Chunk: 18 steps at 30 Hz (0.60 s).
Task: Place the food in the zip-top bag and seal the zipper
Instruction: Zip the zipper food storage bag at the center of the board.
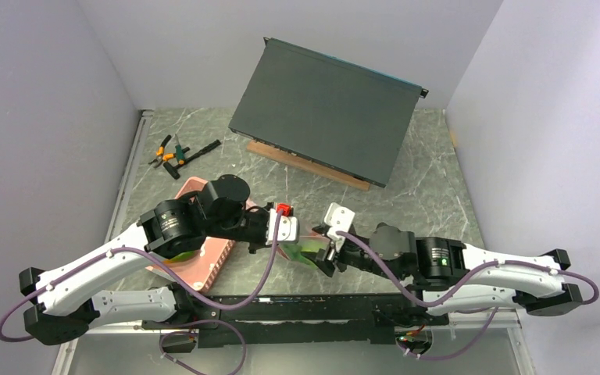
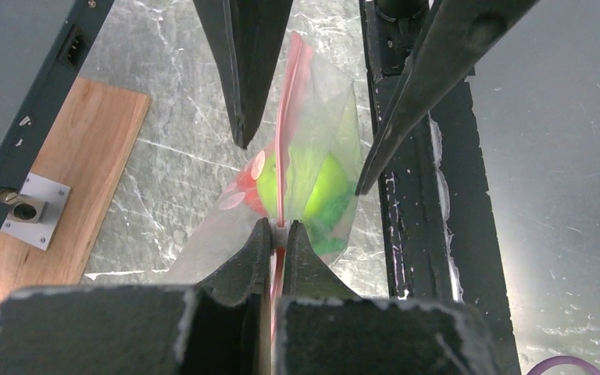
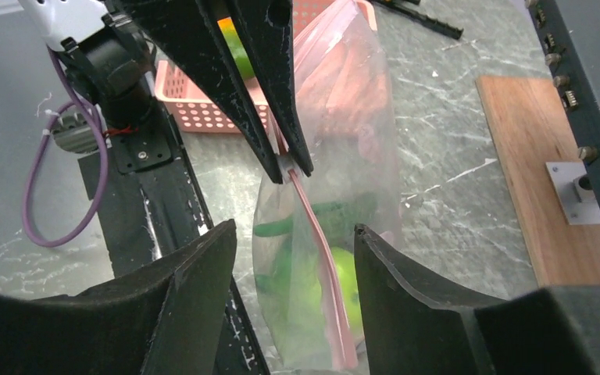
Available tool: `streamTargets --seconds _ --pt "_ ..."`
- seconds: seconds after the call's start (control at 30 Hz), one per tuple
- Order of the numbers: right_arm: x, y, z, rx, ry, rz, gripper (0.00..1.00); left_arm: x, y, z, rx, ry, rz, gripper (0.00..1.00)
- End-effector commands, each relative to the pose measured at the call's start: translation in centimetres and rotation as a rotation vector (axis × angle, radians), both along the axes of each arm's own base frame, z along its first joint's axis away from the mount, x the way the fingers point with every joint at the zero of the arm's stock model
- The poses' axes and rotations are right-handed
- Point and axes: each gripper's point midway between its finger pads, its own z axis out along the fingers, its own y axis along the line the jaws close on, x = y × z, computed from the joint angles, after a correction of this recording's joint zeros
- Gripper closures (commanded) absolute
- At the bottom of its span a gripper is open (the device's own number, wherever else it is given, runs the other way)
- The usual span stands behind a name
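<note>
The zip-top bag (image 3: 359, 156) hangs between the two tools, in the air over the centre of the tabletop (image 1: 430, 180), with its zipper (image 3: 316, 234) turned up as the top edge. The food shows through the clear plastic. There is a bright green apple (image 2: 320, 187) at one end, a long green pepper (image 3: 312, 219) just beside it, and red and orange pieces (image 3: 344, 86) toward the other end. Whether the zipper is closed along its whole length cannot be told.

At 9 o'clock from the bag sits a pink basket (image 1: 211, 267), largely under the left arm. An orange-green mango (image 3: 234, 43) lies in it, partly hidden.

The left arm reaches in from 8 o'clock with its wrist bent toward the centre. The left tool (image 2: 279, 228) is pressed together on the zipper, pinching the pink strip between its fingertips.

The right arm comes in from 4 o'clock. The right tool (image 3: 293, 230) is spread wide, with one finger on each side of the bag and the zipper running through the gap. Whether those fingers touch the plastic cannot be told.

At 12 o'clock a dark flat panel (image 1: 328, 109) rests tilted over a wooden board (image 1: 305, 164). Orange-handled pliers (image 1: 168, 152) lie at 10 o'clock, well apart from the bag
</note>
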Motion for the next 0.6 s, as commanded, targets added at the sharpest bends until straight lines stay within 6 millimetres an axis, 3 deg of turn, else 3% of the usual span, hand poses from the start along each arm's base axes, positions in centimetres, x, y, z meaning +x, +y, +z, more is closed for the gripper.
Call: streamTargets --seconds 0.0,0.13,0.27,0.37,0.47,0.57 --pt "0.6 0.5 1.1 -0.024 -0.001 -0.038 0.45 -0.2 -0.4 1.8 -0.051 -0.008 -0.005 1.00" --pt "0.9 1.0 1.4 -0.051 -0.038 -0.028 0.55 -0.2 -0.2 2.1 -0.054 -0.021 -0.004 1.00" --pt "0.8 1.5 1.3 -0.070 -0.049 -0.011 0.77 -0.1 -0.1 2.2 -0.063 -0.035 0.003 1.00" --pt "1.0 1.6 0.9 -0.094 -0.058 -0.019 0.82 0.0 -0.1 2.2 -0.063 -0.041 0.007 1.00" --pt "1.7 1.5 0.7 -0.113 -0.070 -0.055 1.00 0.1 0.0 2.0 -0.060 -0.047 0.014 1.00" --pt "2.8 0.8 0.5 -0.122 -0.082 -0.134 1.00 0.6 0.4 1.6 -0.041 -0.069 0.033 1.00"
